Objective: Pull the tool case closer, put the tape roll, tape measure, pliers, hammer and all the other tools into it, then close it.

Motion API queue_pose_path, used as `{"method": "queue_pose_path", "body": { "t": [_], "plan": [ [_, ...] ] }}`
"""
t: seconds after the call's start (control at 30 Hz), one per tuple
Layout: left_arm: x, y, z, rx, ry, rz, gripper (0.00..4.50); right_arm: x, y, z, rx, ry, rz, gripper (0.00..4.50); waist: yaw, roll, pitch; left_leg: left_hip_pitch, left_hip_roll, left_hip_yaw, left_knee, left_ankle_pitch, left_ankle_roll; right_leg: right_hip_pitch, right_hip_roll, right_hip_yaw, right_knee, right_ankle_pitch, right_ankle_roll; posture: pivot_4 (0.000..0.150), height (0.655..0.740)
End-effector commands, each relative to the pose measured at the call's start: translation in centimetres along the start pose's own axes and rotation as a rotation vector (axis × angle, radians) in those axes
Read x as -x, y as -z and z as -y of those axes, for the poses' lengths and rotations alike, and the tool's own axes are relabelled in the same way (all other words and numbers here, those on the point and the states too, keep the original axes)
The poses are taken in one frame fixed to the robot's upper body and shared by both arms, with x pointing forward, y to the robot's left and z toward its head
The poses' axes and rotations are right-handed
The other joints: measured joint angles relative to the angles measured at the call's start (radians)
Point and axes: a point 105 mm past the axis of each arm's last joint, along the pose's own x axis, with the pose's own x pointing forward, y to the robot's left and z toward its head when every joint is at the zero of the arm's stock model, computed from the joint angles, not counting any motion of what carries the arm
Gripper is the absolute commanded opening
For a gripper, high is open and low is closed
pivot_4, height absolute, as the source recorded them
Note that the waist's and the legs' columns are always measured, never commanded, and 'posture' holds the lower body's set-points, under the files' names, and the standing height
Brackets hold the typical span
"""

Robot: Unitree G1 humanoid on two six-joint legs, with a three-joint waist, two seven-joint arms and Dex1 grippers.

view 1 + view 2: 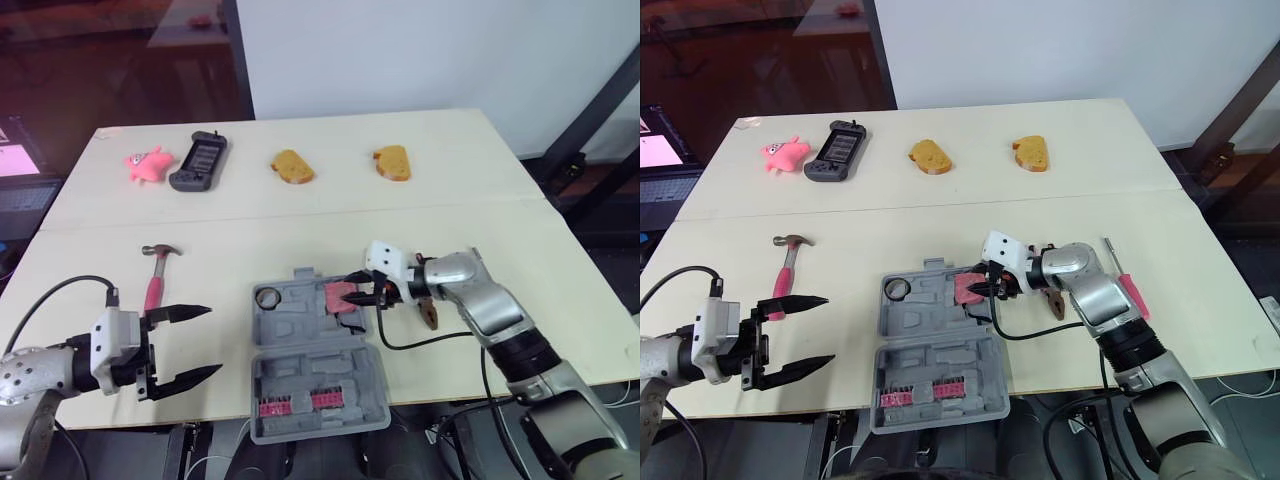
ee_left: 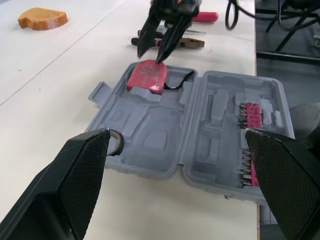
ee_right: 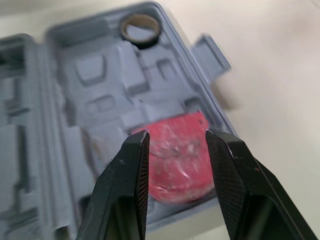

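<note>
The grey tool case (image 1: 310, 370) lies open at the table's front centre. A tape roll (image 1: 268, 296) sits in its far left pocket and a red tape measure (image 1: 338, 297) in its far right pocket. My right gripper (image 1: 368, 297) hovers just over the tape measure, fingers (image 3: 135, 170) partly open. The red-handled hammer (image 1: 155, 275) lies left of the case. My left gripper (image 1: 213, 340) is open and empty, near the front edge just past the hammer's handle end. Pliers (image 2: 185, 43) and a red-handled screwdriver (image 1: 1128, 285) lie right of the case.
Along the far side lie a pink toy (image 1: 147, 165), a dark game controller (image 1: 198, 160) and two bread pieces (image 1: 292, 166) (image 1: 392, 162). Red bit rows (image 1: 295, 403) lie in the case's near half. Bare table lies between the hammer and the case.
</note>
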Motion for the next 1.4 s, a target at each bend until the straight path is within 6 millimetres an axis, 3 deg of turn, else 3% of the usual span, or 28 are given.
{"method": "queue_pose_path", "body": {
  "t": [0.03, 0.47, 0.6, 0.73, 0.83, 0.9, 1.03, 1.1, 1.27, 1.4],
  "plan": [
    [0.3, -0.3, -0.2, -0.015, 0.005, -0.008, 4.5, -0.2, 0.6, 0.4, -0.04, 0.021, 0.028, 1.87, 0.001, 0.0, 0.0, 0.0, 0.0, 0.0, 0.0, 0.0, 0.0, 0.0, 0.0, 0.0, 0.0, 0.0, 0.0, 0.15, 0.74],
    [0.5, -0.3, -0.4, -0.024, 0.0, -0.022, 4.5, -2.1, 4.9, -0.3, -0.075, -0.026, -0.083, 1.87, -0.002, -0.002, -0.002, 0.006, 0.001, -0.001, 0.0, 0.0, 0.0, 0.007, 0.001, 0.0, 0.0, 0.0, 0.0, 0.15, 0.74],
    [0.4, -0.3, -0.5, -0.025, -0.002, -0.02, 4.5, -2.5, 6.4, -1.0, -0.099, -0.05, -0.13, 1.87, -0.002, -0.003, -0.005, 0.018, 0.001, -0.001, -0.004, -0.001, -0.001, 0.019, 0.001, 0.0, -0.003, -0.002, -0.003, 0.15, 0.74],
    [0.4, -0.3, -0.6, -0.025, -0.005, -0.018, 4.5, -2.5, 5.4, -0.6, -0.088, -0.038, -0.082, 1.87, -0.001, -0.008, -0.009, 0.019, 0.003, -0.001, -0.003, -0.001, -0.002, 0.02, 0.003, 0.0, -0.003, -0.003, -0.004, 0.15, 0.74],
    [0.4, -0.3, -0.8, -0.016, -0.023, -0.009, 4.5, -2.2, 2.8, 0.4, 0.009, 0.015, 0.037, 1.87, -0.001, -0.008, -0.009, 0.019, 0.004, -0.001, -0.003, -0.002, -0.002, 0.02, 0.004, 0.0, -0.003, -0.003, -0.004, 0.15, 0.74],
    [0.4, -0.2, -1.0, -0.031, -0.038, -0.024, 4.5, -1.4, 0.6, 1.6, 0.125, 0.111, 0.119, 1.87, -0.002, -0.008, -0.008, 0.019, 0.004, -0.001, -0.003, -0.002, -0.003, 0.019, 0.004, 0.0, -0.003, -0.003, -0.004, 0.15, 0.74],
    [0.7, 0.0, -1.3, -0.006, -0.045, -0.026, 4.5, 1.0, -2.1, 1.6, 0.155, 0.132, 0.215, 1.87, -0.001, -0.005, -0.006, 0.016, 0.005, 0.0, -0.003, -0.002, -0.003, 0.016, 0.004, 0.001, -0.003, -0.002, -0.003, 0.15, 0.74],
    [1.2, 0.0, -2.3, -0.003, -0.101, -0.016, 4.5, 2.5, -2.7, 1.6, 0.153, 0.143, 0.236, 2.4, 0.001, -0.005, -0.006, 0.016, 0.005, 0.0, -0.003, -0.002, -0.003, 0.016, 0.004, 0.0, -0.003, -0.002, -0.003, 0.15, 0.74],
    [3.4, 0.9, -4.2, 0.018, -0.239, -0.032, 4.5, 7.4, -2.2, 1.4, 0.115, 0.139, 0.243, 4.46, 0.005, -0.005, -0.005, 0.016, 0.005, -0.001, -0.002, -0.002, -0.003, 0.017, 0.005, 0.0, -0.004, -0.003, -0.003, 0.15, 0.74],
    [6.9, 1.9, -5.4, 0.055, -0.361, -0.072, 4.5, 12.7, 1.0, 2.4, 0.055, 0.32, 0.183, 4.46, 0.005, -0.005, -0.005, 0.015, 0.006, 0.0, -0.003, -0.003, -0.003, 0.017, 0.005, 0.0, -0.006, -0.003, -0.004, 0.15, 0.74]
  ]
}}
